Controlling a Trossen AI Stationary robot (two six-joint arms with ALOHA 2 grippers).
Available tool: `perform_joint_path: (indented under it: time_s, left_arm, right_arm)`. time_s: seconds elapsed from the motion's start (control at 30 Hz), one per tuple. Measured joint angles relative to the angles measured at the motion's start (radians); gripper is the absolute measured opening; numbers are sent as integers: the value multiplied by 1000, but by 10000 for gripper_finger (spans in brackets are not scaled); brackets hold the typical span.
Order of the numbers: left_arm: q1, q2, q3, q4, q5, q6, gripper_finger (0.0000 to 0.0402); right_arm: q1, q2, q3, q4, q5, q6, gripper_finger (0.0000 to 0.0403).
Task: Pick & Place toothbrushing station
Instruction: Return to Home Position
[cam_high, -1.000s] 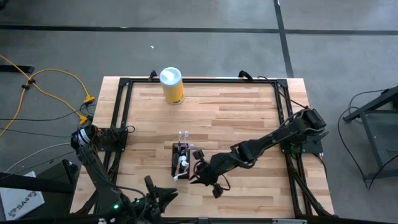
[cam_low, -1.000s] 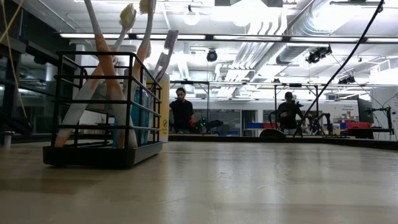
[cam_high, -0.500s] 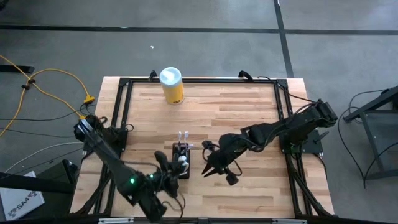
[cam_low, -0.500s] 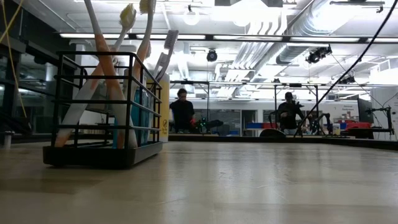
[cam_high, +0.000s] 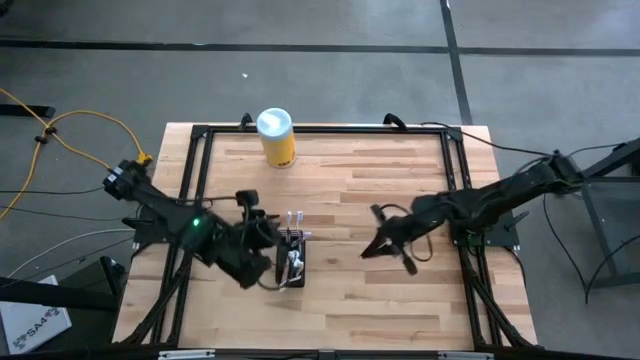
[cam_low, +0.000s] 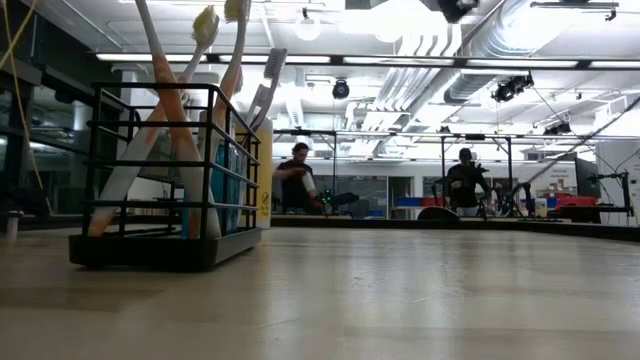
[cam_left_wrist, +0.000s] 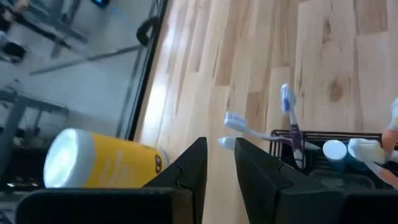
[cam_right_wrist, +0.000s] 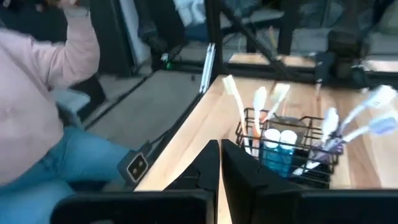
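Right dark two-finger gripper (cam_high: 368, 250) pulled back toward the wooden table's (cam_high: 400, 170) right edge, fingers pinched together; the black wire toothbrushing station (cam_high: 292, 258) sat just beside the narrowly parted left gripper (cam_high: 256, 216).

Looking down now: my left arm (cam_high: 165, 212), frame left, is dark jointed tubing with a small green light (cam_high: 197, 222) glowing. My right arm (cam_high: 480, 205) is just as dark, with a thin black cable (cam_high: 505, 148) trailing. The left claw (cam_left_wrist: 219, 146) and the right claw (cam_right_wrist: 219, 146) have flat, angular black fingers.

Nothing here reads clearly: the yellow canister (cam_left_wrist: 106, 168) carries a small dark mark I cannot make out, and the white box (cam_high: 30, 322) on the floor shows illegible lettering
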Motion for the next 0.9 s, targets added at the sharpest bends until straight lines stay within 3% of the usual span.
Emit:
perform_joint_path:
  time_s: [0.23,0.6,0.73,0.9]
  left_arm:
    - [41,-3,0,43,14,-5,77]
    - [23,-5,-11,59,72,-20,77]
    - [-16,-47,-85,43,55,-91,77]
    - [-91,-147,-277,54,-21,-236,77]
  right_arm:
    - [0,-175,-203,91,95,95,10]
    - [0,-229,-266,67,114,152,11]
    - [0,-229,-338,181,114,151,11]
    - [-20,-260,-386,218,113,158,11]
